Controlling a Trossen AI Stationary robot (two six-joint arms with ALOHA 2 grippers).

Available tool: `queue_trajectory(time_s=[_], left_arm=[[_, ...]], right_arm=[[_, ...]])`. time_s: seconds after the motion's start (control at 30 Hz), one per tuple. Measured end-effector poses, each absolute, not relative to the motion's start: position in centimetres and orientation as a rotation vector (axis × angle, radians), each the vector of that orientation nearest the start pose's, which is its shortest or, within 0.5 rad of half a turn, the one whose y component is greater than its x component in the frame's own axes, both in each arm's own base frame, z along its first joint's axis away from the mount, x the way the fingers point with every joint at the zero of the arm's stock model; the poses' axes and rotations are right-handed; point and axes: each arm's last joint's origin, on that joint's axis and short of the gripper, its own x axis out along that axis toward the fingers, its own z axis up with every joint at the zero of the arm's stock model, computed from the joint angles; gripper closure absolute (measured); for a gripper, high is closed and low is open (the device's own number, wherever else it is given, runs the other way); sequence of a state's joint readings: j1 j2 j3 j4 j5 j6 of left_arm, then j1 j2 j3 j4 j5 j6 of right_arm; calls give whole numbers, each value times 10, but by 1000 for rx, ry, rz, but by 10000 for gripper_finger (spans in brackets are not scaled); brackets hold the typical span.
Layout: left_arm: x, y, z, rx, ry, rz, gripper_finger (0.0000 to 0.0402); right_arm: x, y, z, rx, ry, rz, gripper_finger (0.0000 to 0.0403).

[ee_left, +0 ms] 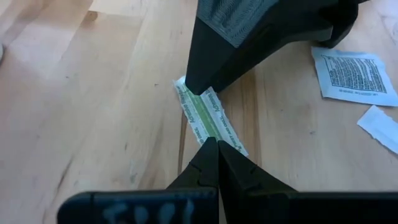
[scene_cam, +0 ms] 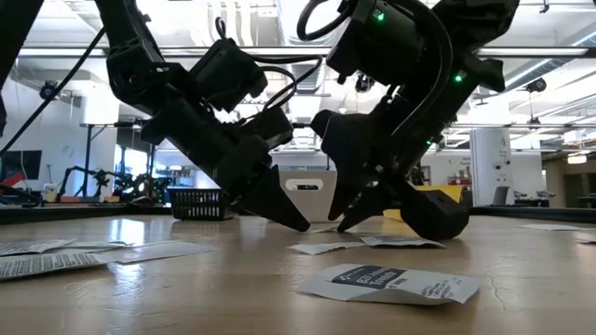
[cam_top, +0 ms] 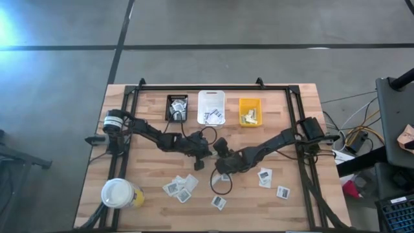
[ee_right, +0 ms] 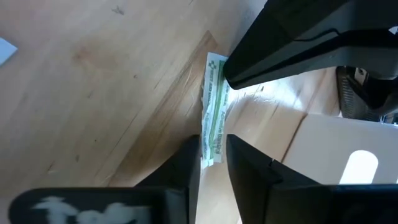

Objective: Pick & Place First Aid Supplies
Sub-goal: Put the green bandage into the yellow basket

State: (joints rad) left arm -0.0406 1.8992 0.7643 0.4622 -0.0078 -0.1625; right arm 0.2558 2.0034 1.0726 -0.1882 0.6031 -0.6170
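A narrow pale yellow-green strip packet (ee_left: 208, 115) lies flat on the wooden table near its middle. My left gripper (ee_left: 211, 144) is shut, with its tips on one end of the strip. My right gripper (ee_right: 212, 157) comes from the opposite side, and its fingers stand apart on either side of the strip's other end (ee_right: 211, 152). I cannot tell whether they touch it. In the high view the two grippers meet at the table's middle, left (cam_top: 202, 157) and right (cam_top: 216, 154), and partly hide the strip. Several more first aid packets (cam_top: 181, 188) lie flat toward the near edge. My left gripper presses its shut fingertips down on one end of the strip (ee_left: 219, 134). The fingers slant down from the table's left side and lie along the strip. The strip lies flat on the table.
Black (cam_top: 176, 107), white (cam_top: 211, 107) and yellow (cam_top: 250, 111) bins stand in a row at the far edge. A large white-lidded cup (cam_top: 118, 193) stands at the near left. Loose white packets lie at the near right (cam_top: 265, 175), (cam_top: 283, 191) and near middle (cam_top: 218, 202).
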Motion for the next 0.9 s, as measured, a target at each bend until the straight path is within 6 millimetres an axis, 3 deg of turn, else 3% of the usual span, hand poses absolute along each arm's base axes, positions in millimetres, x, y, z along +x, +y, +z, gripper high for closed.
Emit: queue_trajectory(time_s=[0.27,0.53,0.9], left_arm=[[338,-14,96,-183,678,-15,402],[339,-15,99,-221,676,-55,401],[334,-8,112,-216,671,-35,401]], right_arm=[[359,76,102,-1019,1106,2,344],[362,77,105,-1016,1094,-15,390],[364,88,110,-962,1074,-51,394]])
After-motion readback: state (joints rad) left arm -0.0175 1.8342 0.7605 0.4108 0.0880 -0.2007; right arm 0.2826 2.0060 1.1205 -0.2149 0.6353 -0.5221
